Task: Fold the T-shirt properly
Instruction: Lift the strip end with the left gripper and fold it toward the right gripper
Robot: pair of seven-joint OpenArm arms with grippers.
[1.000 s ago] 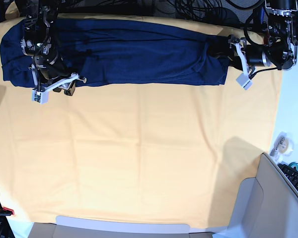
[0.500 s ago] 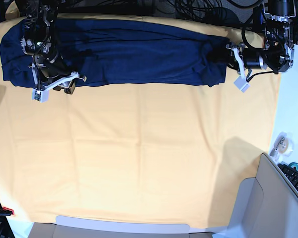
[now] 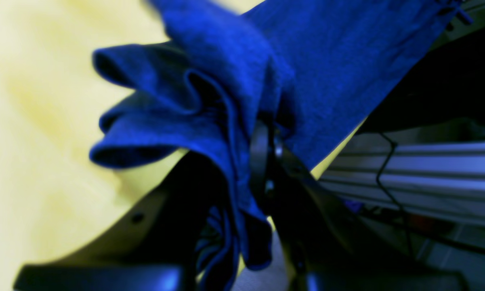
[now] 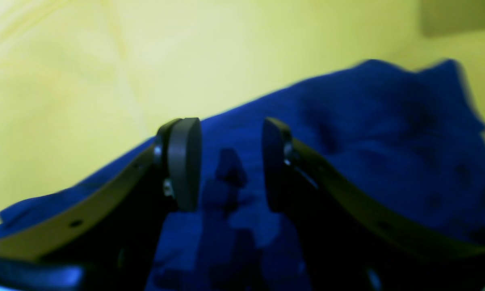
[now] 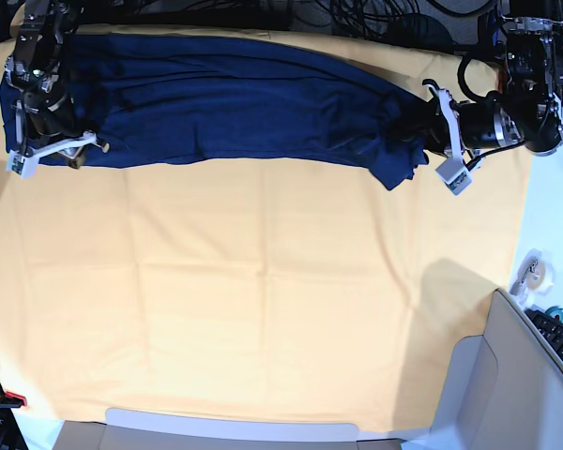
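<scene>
the yellow-orange table cloth (image 5: 263, 300) covers nearly the whole surface, smooth apart from faint crease lines, with most of its near part bare. along its far edge lies the t-shirt (image 5: 235, 103), a long dark navy band running almost from the left side to the right, already doubled over on itself lengthwise by the look of it.

it looks thin and soft, a plain knit with nothing stiff in it. i'd judge it light, limp and a bit stretchy, so it will sag and drag between two holds rather than keep a line, and it will likely cling to the cloth under it. the right end is bunched into drooping ruffles where it is pinched, which shows how readily it gathers. better holds, to my eye, are the two ends of the band, taking all the layers at an edge or corner, so no loose layer slides out.

the left hand (image 5: 430, 127), on the right side of the scene, is clamped on that bunched right end of the shirt; the left wrist view shows the fabric (image 3: 226, 133) squeezed between its pads, folds spilling out on both sides.

the right hand (image 4: 230, 161), over at the far left, stands with its pads apart and nothing between them, poised just above the shirt's left end (image 4: 367, 141). whether it touches the fabric i cannot tell; the view is blurred.
</scene>
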